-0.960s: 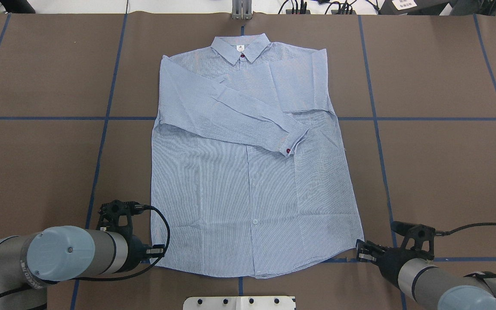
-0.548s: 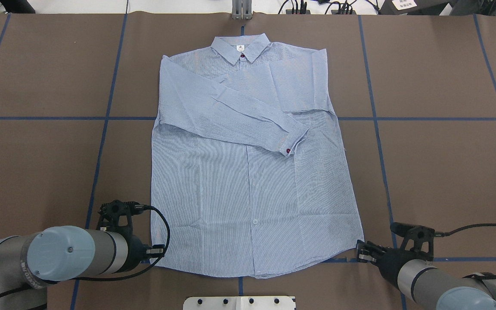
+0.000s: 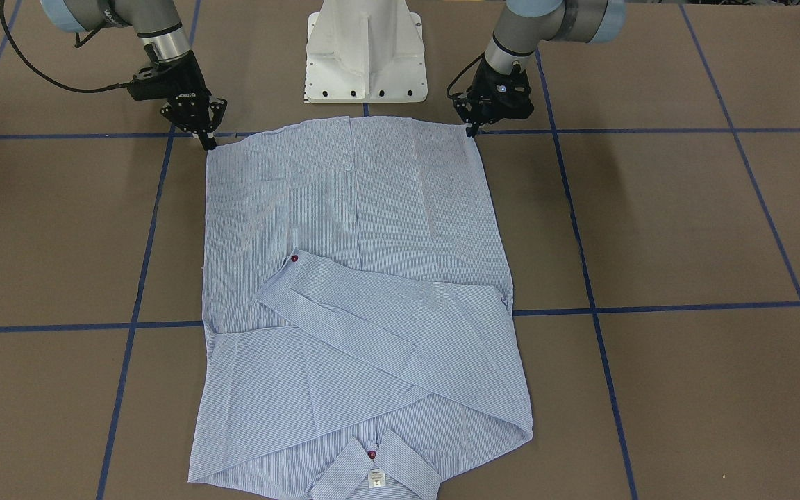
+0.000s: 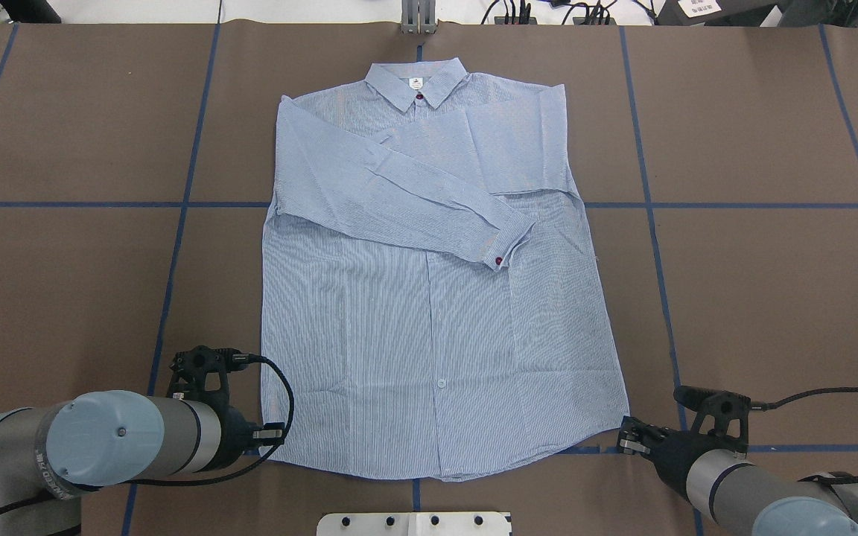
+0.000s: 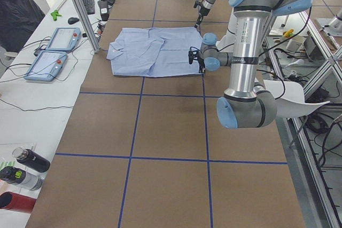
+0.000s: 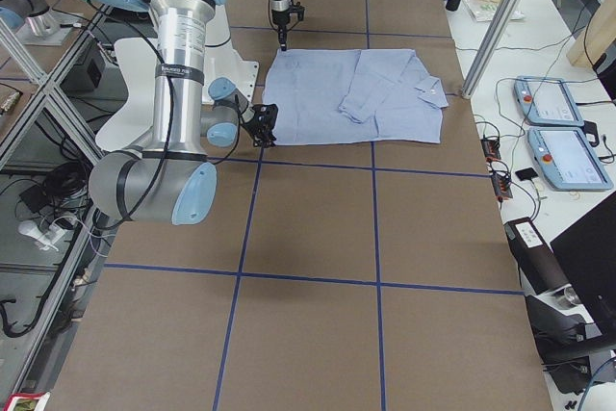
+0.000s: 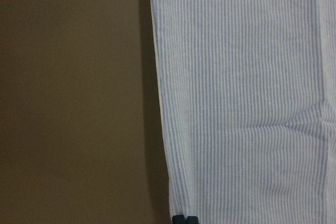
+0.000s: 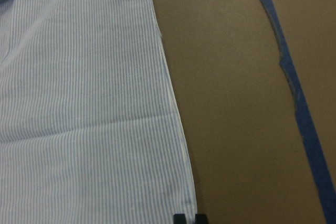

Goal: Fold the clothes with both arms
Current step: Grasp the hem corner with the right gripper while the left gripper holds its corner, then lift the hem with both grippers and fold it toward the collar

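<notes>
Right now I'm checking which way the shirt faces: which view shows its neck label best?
Exterior front-facing: the neck label lies nearest that camera, inside the collar. Overhead shows it as a far speck; side views are too small; wrist views miss it.

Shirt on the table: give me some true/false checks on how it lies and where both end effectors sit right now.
1. The shirt lies with its collar at the end away from the pedestal. True.
2. One sleeve lies folded diagonally across the front. True.
3. The left end effector is up at the collar. False: it sits at the corner of the hem on the robot's left.
4. The shirt body is folded in half, hem onto collar. False: the body lies spread flat at full length.
5. The right end effector is at the other hem corner. True.
</notes>
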Robot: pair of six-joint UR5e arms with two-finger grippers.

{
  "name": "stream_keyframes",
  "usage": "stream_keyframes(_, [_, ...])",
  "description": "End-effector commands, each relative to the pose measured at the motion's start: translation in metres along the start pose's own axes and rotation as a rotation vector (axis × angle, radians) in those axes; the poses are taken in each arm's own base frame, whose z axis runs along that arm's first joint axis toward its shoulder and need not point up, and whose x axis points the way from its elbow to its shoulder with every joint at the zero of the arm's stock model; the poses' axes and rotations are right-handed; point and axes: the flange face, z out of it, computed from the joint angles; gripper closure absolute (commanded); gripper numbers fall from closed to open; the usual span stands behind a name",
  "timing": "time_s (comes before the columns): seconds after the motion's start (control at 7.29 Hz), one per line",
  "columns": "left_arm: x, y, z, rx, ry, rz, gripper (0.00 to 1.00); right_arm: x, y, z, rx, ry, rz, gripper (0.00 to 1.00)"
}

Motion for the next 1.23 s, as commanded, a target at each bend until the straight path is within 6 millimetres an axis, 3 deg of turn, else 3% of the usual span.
stream_keyframes(0.0, [0.001, 0.0, -0.001, 0.0, 0.002, 0.002, 1.0, -0.014, -0.001, -0.001, -0.001, -0.024, 0.016, 1.0])
stream_keyframes(0.14, [0.007, 0.0, -0.015, 0.003, 0.029, 0.004, 1.0, -0.028, -0.003, -0.006, -0.001, -0.054, 0.032, 1.0])
stream_keyframes(0.41, [0.026, 0.012, -0.076, -0.077, 0.045, 0.006, 1.0, -0.039, -0.024, -0.057, -0.046, -0.1, 0.056, 1.0])
stream_keyframes(0.69, [0.04, 0.026, -0.162, -0.143, 0.118, 0.013, 1.0, -0.047, -0.047, -0.143, -0.186, -0.126, 0.063, 1.0])
stream_keyframes(0.82, [0.041, 0.039, -0.215, -0.219, 0.149, 0.011, 1.0, -0.051, -0.053, -0.167, -0.227, -0.148, 0.07, 1.0])
stream_keyframes(0.96, [0.041, 0.046, -0.238, -0.266, 0.158, 0.013, 1.0, -0.053, -0.067, -0.174, -0.24, -0.158, 0.093, 1.0])
stream_keyframes(1.1, [0.041, 0.031, -0.225, -0.236, 0.129, -0.008, 1.0, -0.046, -0.088, -0.17, -0.239, -0.13, 0.114, 1.0])
